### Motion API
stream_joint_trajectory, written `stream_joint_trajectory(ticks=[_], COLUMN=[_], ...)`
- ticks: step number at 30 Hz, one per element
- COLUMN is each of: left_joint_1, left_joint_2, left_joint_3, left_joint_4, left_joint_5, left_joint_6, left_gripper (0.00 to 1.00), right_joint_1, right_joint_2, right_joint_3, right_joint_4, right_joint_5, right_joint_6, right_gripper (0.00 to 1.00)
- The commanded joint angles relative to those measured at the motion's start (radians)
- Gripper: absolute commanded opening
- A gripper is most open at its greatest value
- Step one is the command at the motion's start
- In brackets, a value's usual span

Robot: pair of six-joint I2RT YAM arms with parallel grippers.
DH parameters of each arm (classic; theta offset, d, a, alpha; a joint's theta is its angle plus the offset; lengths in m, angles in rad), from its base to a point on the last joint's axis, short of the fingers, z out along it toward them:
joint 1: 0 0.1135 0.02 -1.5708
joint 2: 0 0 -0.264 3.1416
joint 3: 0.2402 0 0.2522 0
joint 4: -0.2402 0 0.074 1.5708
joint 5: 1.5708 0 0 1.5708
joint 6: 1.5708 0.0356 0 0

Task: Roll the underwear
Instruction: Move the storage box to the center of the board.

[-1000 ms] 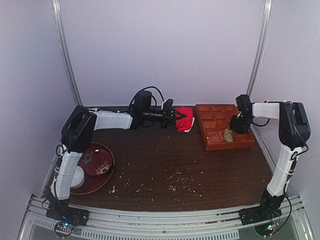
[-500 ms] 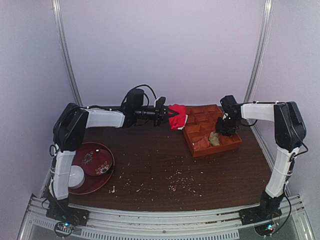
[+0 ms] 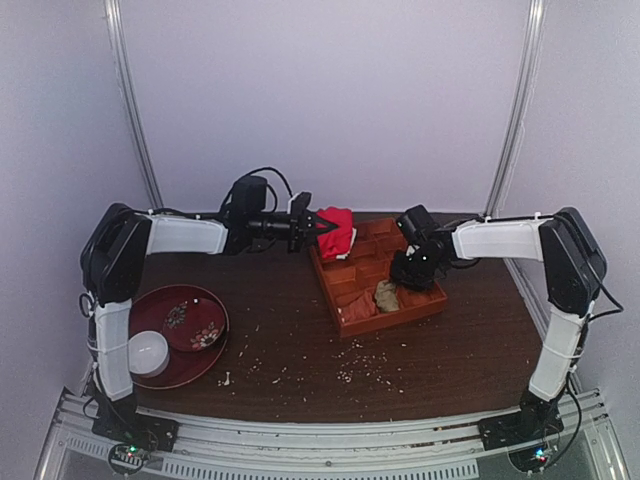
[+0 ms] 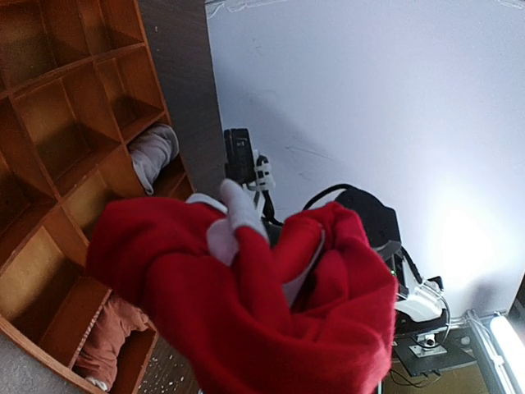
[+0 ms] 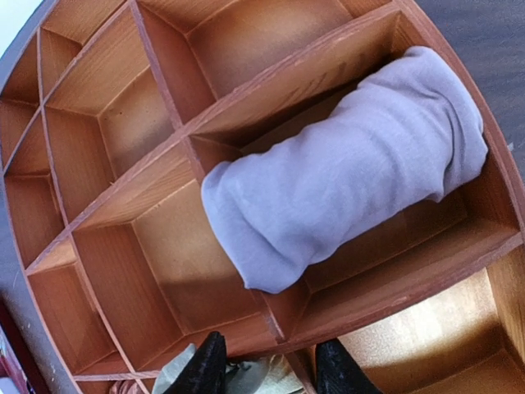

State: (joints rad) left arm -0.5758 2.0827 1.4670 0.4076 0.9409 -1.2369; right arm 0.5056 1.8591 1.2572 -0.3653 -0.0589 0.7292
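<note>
Underwear point(image 3: 338, 231): crumpled red wad, L gripper point(image 3: 317, 226)

- A robot lab test cell: plain white panels point(image 3: 330, 100) close it in from 9 through 12 to 3 o'clock.
- Bare metal poles point(image 3: 130, 110) rise at 10 and 2 o'clock.
- At 6 o'clock a slotted aluminium rail point(image 3: 320, 440) carries the bolted arm bases point(image 3: 125, 428), edging a dark wood table point(image 3: 300, 330) strewn with crumbs point(image 3: 355, 360).

Soft cloth sitting against dull wood

The underwear point(image 4: 246, 328) is looking like soft matt red fabric with white trim; the divided box point(image 5: 156, 107) is showing smooth, dull reddish wood; the grey roll point(image 5: 353, 172) is reading as fine-knit cloth; the table point(image 3: 290, 330) is showing dark wood grain.
</note>
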Motion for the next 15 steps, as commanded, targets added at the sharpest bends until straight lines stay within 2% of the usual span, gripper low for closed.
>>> stream_joint_trajectory(ticks=[1, 5, 9, 15], left_joint_1=[0.024, 0.025, 0.024, -0.014], left_joint_2=[-0.086, -0.146, -0.199, -0.221], left_joint_3=[-0.026, -0.019, 0.007, -0.034], left_joint_4=[-0.056, -0.217, -0.446, -0.539], left_joint_5=[-0.005, -0.041, -0.122, -0.219], left_joint_6=[0.096, 0.189, 0.265, 0.256], left_gripper=[0.0, 0.0, 0.0, 0.0], right_joint_1=[0.063, 0.083, 0.085, 0.067], right_joint_2=[-0.009, -0.03, -0.074, -0.139], right_joint_3=[-0.007, 0.041, 0.079, 0.101], right_joint_4=[0.016, 0.007, -0.019, -0.031], right_joint_5=[0.004, 0.031, 0.077, 0.1], right_joint_6=[0.118, 0.121, 0.066, -0.018], right_gripper=[0.39, 0.42, 0.45, 0.47])
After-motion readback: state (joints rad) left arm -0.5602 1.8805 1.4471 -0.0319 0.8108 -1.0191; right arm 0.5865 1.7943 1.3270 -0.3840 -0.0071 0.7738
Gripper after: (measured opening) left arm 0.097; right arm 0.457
